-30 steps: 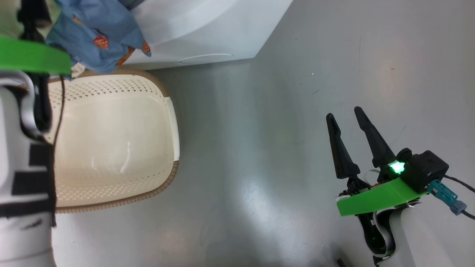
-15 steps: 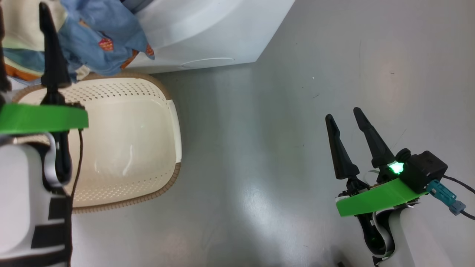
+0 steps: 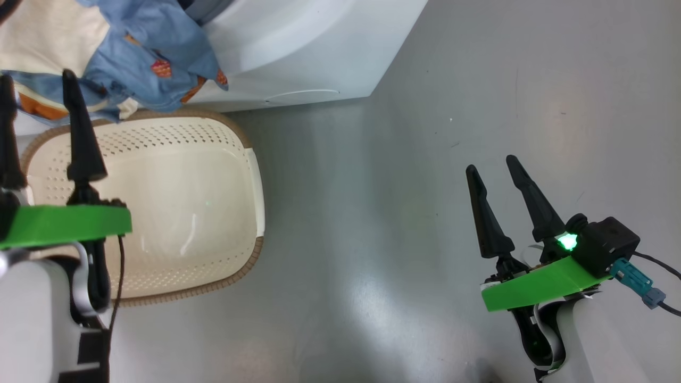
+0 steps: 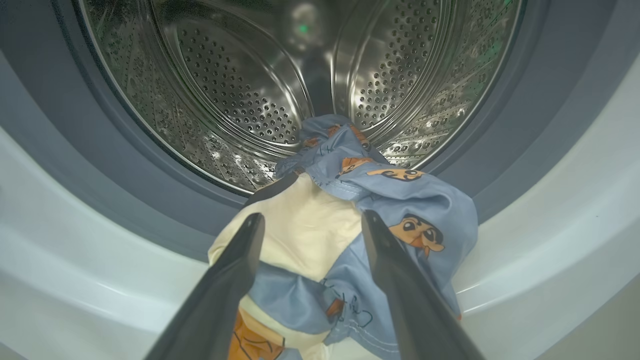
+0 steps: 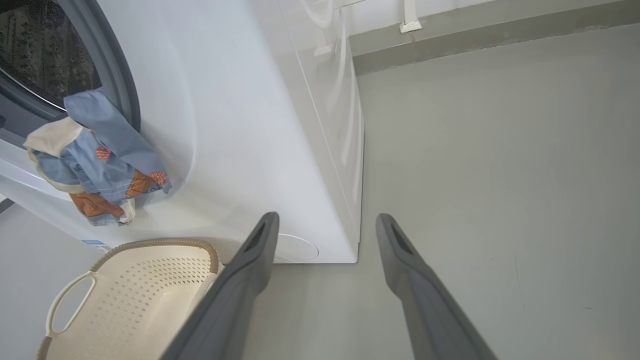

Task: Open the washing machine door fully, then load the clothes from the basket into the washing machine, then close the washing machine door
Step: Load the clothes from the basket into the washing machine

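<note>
The left gripper's [image 4: 310, 232] two dark fingers stand spread, holding nothing, just before one bundle of soft light-blue cartoon-print clothes [image 4: 405, 200]. The bundle is draped over the grey-blue gasket lip of the big white washing machine [image 5: 240, 115], partly inside its perforated steel drum [image 4: 240, 100]. The right gripper [image 3: 492, 166] is likewise spread, above the glossy grey floor [image 3: 383, 202]. The writing on a small blue label [image 5: 93, 243] is unreadable. One cream perforated plastic basket [image 3: 159, 133] sits just before the machine.

We see a smooth grey floor [image 3: 425, 159] with a dull sheen. It carries soft pale patches of reflected light and a few small dark specks [image 3: 563, 113]. In the right wrist view the floor runs back to a darker grey skirting band [image 5: 500, 31] beneath a pale wall [image 5: 380, 15], where a small white fitting [image 5: 410, 20] meets the band.
</note>
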Robot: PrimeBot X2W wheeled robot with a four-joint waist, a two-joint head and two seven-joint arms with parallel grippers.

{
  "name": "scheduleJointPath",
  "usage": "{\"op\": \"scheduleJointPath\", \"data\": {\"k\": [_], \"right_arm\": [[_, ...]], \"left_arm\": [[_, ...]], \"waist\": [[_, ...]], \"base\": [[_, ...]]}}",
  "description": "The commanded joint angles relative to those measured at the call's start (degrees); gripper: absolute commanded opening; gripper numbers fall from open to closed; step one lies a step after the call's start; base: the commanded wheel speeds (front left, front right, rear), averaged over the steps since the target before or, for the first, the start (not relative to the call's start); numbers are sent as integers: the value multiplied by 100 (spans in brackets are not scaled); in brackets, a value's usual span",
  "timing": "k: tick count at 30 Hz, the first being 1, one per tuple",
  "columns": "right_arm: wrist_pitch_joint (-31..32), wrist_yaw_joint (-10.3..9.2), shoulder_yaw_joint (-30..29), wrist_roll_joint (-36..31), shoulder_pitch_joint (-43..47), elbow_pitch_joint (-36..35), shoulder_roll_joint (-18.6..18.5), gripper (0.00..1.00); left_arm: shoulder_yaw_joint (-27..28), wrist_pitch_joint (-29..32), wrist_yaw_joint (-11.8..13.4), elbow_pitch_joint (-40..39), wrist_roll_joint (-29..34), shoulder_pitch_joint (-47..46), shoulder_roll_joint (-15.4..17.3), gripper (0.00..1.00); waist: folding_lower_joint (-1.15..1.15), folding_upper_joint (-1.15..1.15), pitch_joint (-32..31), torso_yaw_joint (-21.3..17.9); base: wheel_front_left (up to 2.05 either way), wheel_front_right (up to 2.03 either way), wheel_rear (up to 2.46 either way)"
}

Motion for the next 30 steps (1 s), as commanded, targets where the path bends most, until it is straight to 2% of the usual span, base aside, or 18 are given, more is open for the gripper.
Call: {"op": "scheduleJointPath", "data": {"k": [1, 30], "right_arm": [[-27, 17, 129, -44, 178, -90, 30, 100], [-27, 17, 114, -94, 227, -81, 28, 100]], "left_arm": [[179, -29, 55, -222, -28, 226, 133, 100], [495, -29, 48, -745, 1, 1433, -227, 100]], "waist": [[0, 0, -32, 15], [0, 0, -196, 42]], "base": [[0, 0, 0], [0, 0, 0]]}}
